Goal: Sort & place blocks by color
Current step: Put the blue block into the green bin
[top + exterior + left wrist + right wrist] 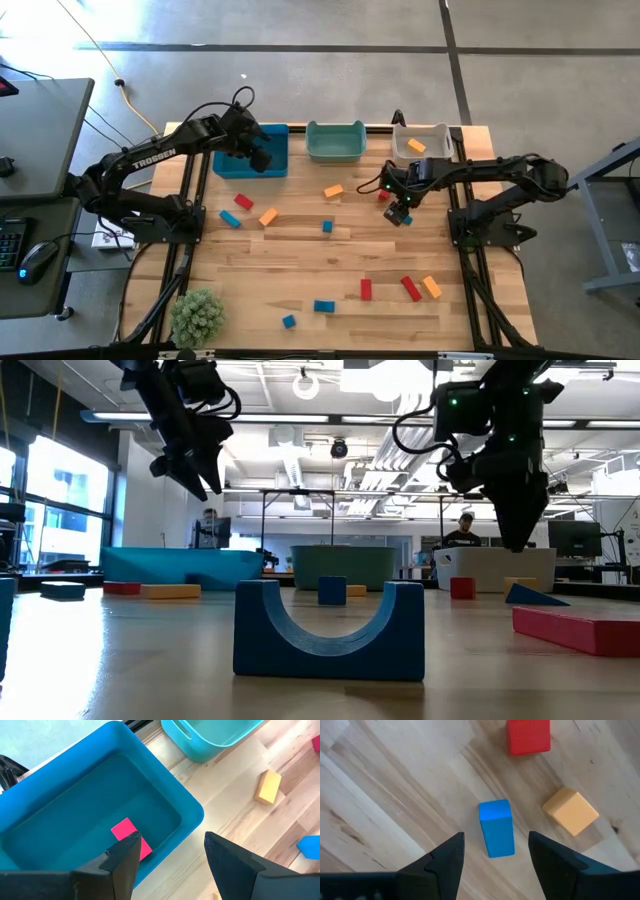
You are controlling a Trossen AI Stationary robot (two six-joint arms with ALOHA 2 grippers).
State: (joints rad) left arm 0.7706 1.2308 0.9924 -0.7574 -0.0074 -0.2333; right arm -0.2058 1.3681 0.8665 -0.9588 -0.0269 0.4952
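The wooden table [300,260] carries everything, with both dark arms reaching in over its far half. Along the far edge stand three open bins side by side: a blue bin [275,160] on the left, a teal bin [334,143] in the middle and a white-grey bin [425,135] on the right. A small green plant [197,315] sits at the near left corner.

The left gripper [170,855] hangs over the near rim of the blue bin, its jaws spread wide and holding nothing; directly below, a red block [131,837] lies on the bin's floor. The right gripper [495,855] hovers above the table just in front of the white-grey bin, jaws likewise apart and empty, with a blue block [497,827] lying on the wood between them. A red cube [528,736] and an orange cube [570,811] rest just beside that blue one.

One orange block [416,146] already lies in the white-grey bin. The remaining blocks [366,289], red, blue and orange, are scattered across the middle and near part of the table, apart from one another.
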